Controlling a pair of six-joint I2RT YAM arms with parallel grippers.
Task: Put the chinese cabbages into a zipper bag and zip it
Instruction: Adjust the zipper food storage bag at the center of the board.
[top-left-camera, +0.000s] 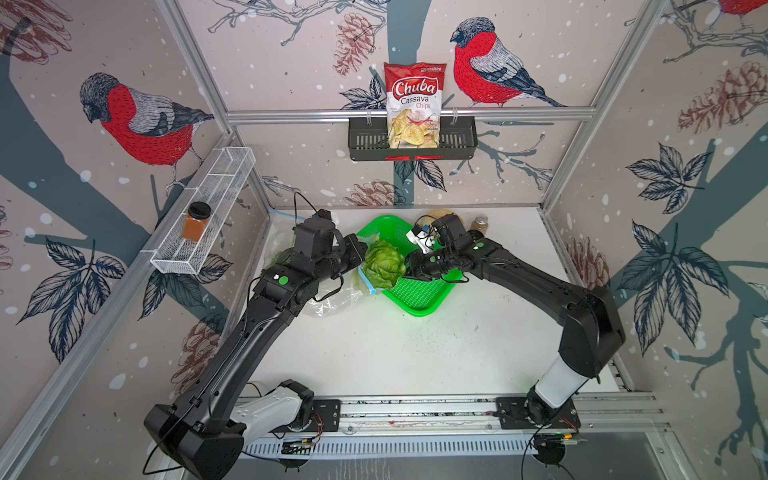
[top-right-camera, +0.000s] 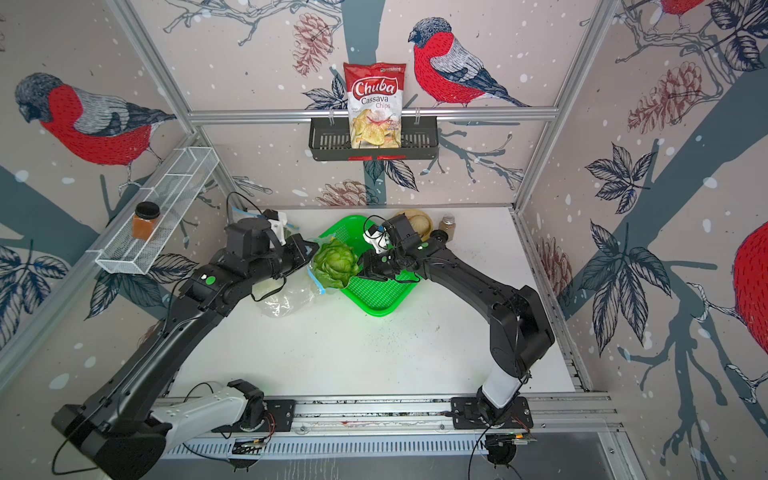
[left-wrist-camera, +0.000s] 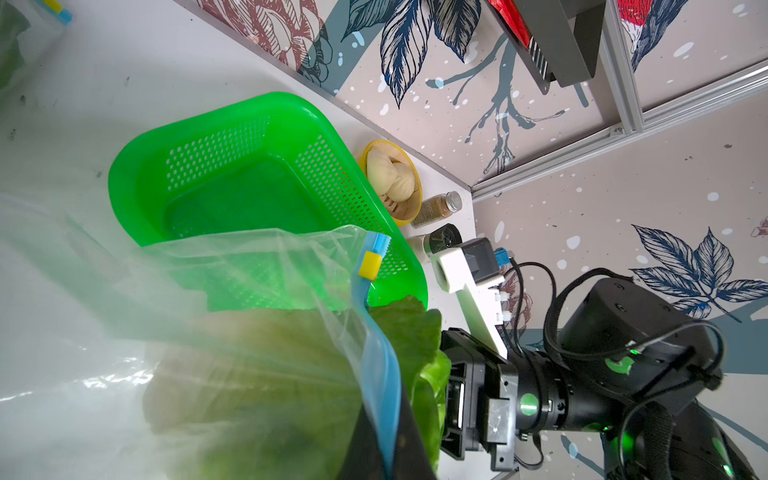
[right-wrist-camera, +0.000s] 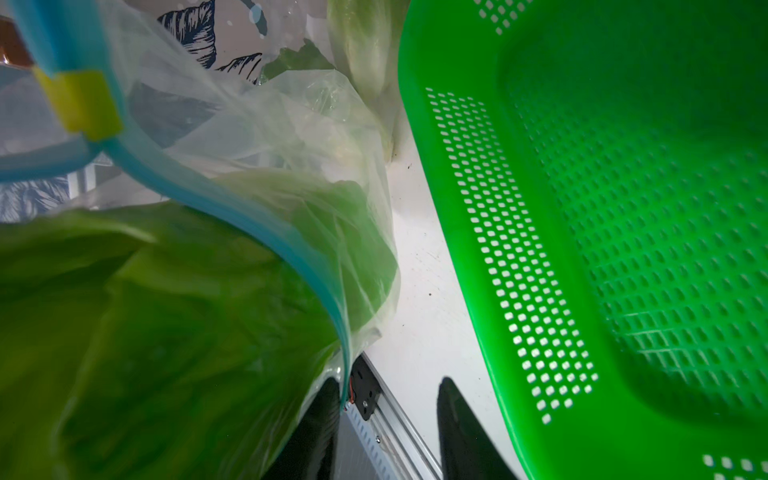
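Step in hand: seating a cabbage (top-left-camera: 383, 262), apparently the last, in the bag (top-left-camera: 332, 300). Its leafy top stands out of the bag mouth, over the 9 o'clock side of the empty basket (top-left-camera: 417, 300). No other heads show deeper in. The left tool (top-left-camera: 360, 250), at the cabbage's 9 o'clock, is clenched on the zipper rim (left-wrist-camera: 376, 353). The right tool (right-wrist-camera: 390, 428), at 3 o'clock, has its jaws apart and grips nothing. Push the head fully past the rim. Clear leaves off the track, then run the slider (left-wrist-camera: 369, 264).
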